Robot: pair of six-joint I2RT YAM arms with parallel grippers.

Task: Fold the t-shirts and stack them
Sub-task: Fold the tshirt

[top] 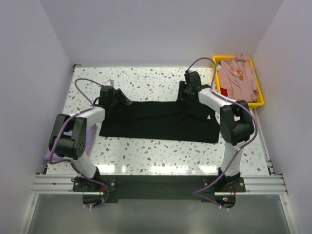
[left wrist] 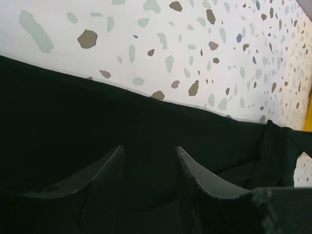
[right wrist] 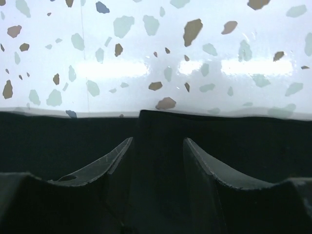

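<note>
- Black cloth comes first: the black tee lies flat on the speckled surface, to the left of the yellow bin and close to it.
- It makes one long shape. Its long way runs side to side, with one short end by the bin and the other end far from the bin.
- The right claw sits low over the tee's back edge, well in from the corner nearest the bin. Its two fingers stand apart. Cloth lies under and between them, but I see nothing being squeezed.
- The left claw sits over the same edge, some way in from the corner farthest from the bin. Its fingers stand apart too, and it holds nothing that I can see.
- So each arm is nearest its own end of the tee. The back edge runs straight from one claw to the other, about level with the bin's near end.
- I think the next move is for the right claw alone to pinch that back edge, shift it a little and let go. For a fold later, both claws would need to go together, or it will come out crooked.
- Some things are hard to see. The fingers are dark and so is the cloth, so a thin pinch could hide.
- A small raised ridge of cloth shows by the right claw.
- I cannot find the sleeves or any label.
- A pink tee lies heaped in the bin, with something red under it that I cannot name.
</note>
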